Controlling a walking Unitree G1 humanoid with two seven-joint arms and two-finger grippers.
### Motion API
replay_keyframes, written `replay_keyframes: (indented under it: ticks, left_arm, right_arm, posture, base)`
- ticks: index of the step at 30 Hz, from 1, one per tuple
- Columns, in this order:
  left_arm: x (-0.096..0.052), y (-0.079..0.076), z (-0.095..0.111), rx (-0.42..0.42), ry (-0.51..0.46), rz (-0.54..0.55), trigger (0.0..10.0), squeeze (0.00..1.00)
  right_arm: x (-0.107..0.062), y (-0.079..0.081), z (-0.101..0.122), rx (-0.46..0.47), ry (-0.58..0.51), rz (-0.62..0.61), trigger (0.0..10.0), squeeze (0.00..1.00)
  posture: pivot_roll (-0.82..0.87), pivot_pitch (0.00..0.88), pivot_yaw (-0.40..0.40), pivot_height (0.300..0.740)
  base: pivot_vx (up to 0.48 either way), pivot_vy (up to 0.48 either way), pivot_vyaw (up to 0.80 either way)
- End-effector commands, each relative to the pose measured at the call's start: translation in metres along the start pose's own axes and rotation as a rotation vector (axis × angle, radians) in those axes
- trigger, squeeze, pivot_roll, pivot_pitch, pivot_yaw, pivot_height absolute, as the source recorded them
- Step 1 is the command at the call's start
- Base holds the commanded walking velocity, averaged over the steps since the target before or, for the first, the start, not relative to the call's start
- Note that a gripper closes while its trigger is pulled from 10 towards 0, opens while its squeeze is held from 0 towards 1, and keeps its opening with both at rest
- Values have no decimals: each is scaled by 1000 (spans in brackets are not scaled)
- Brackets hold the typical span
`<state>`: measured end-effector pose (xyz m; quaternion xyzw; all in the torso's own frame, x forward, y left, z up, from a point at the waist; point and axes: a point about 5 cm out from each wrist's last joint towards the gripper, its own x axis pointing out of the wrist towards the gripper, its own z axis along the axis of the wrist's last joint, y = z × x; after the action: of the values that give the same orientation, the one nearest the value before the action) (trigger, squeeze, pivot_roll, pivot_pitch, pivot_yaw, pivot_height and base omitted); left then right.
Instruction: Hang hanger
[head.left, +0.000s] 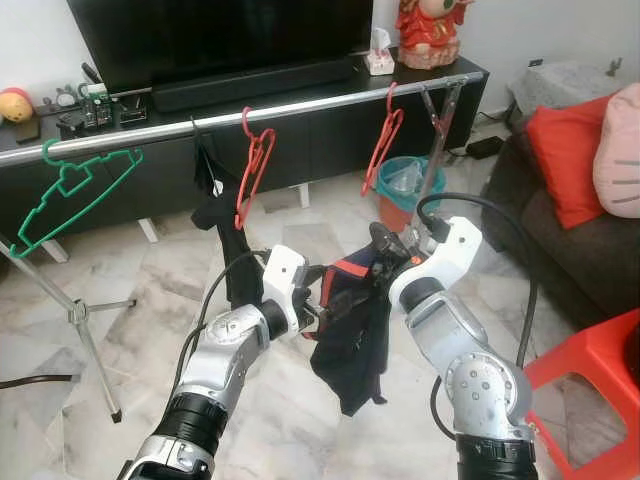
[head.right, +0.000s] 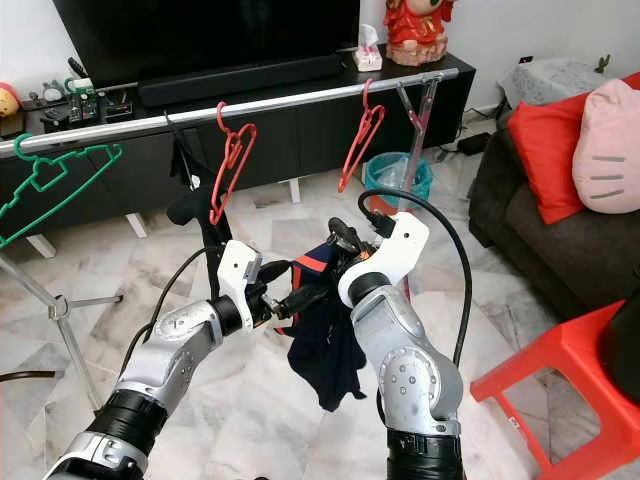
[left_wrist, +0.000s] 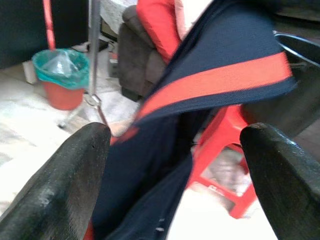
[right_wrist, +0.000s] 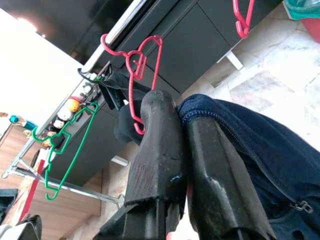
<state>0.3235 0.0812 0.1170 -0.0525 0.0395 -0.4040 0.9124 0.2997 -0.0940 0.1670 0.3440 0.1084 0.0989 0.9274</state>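
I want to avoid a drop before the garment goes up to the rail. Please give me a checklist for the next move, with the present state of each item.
1. Right gripper shut on the navy garment: ok.
2. Left gripper has hold of the garment: not ok, fingers open around the cloth.
3. Garment is on a hanger: cannot tell.
4. Free room on the metal rail between the two red hangers: ok.
5. Garment clear of the floor: ok, hangs between the arms.
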Motion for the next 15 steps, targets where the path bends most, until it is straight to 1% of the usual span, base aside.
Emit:
replay_keyframes:
  ticks: [1,2,4,9,13,14,15]
  left_arm:
    - [-4,9,2,70,18,33,10000,0]
    - [-4,9,2,70,18,33,10000,0]
    - [-5,13,5,104,-6,65,10000,0]
    - [-4,13,6,98,-32,71,10000,0]
    - [-1,6,3,66,-32,9,10000,0]
    - [0,1,1,56,-28,-27,10000,0]
    - [0,0,1,50,-32,-33,10000,0]
  right_arm:
    - [-4,19,-8,53,4,58,0,0]
    - [-4,19,-8,53,4,58,0,0]
    - [-4,19,-8,53,8,61,0,0]
    - [-4,20,-9,66,19,71,0,0]
    - [-4,23,-10,71,30,83,0,0]
    - [-5,23,-11,74,37,85,0,0]
    - [-5,23,-11,75,41,88,0,0]
  posture:
    - [-30,51,57,740]
    - [-30,51,57,740]
    - [-28,52,57,740]
    - [-28,51,58,740]
    - [-33,52,56,740]
    - [-33,52,56,740]
    - [-34,51,55,740]
  base:
    - [0,0,0]
    - [0,0,0]
    - [0,0,0]
    - [0,0,0]
    - [0,0,0]
    - [0,0,0]
    - [0,0,0]
